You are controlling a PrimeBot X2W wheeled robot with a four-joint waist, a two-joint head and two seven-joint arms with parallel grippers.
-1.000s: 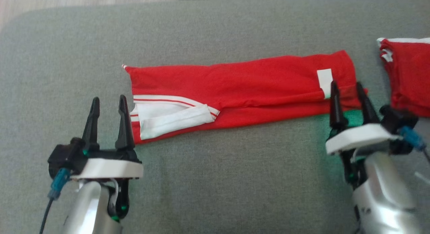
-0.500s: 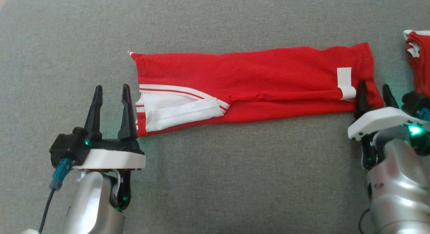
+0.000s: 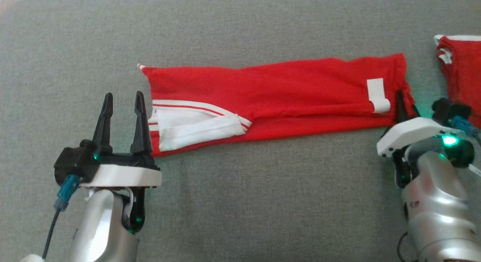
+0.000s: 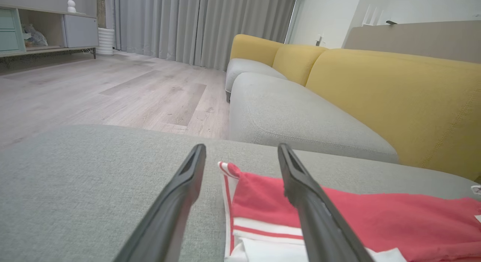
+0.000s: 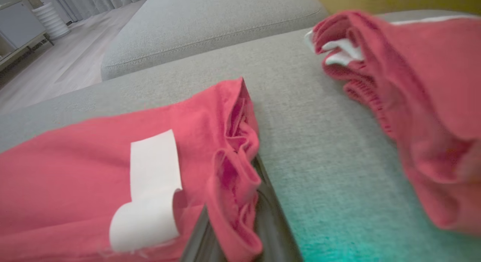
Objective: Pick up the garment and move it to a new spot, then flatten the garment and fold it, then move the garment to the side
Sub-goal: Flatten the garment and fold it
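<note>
Garment (image 3: 270, 100): long red strip lying flat on grey cushion (image 3: 240, 202) | right claw (image 3: 406, 102) pinching its right hem, left claw (image 3: 123, 97) spread beside the white-striped end | risk: thin bunched hold slips, or one-sided pull drags folds loose

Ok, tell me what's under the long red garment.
The grey cushion shows around the red garment, which lies on it. At the right end the right gripper has jaws shut on the bunched hem. Anything beneath the cloth is covered.
</note>
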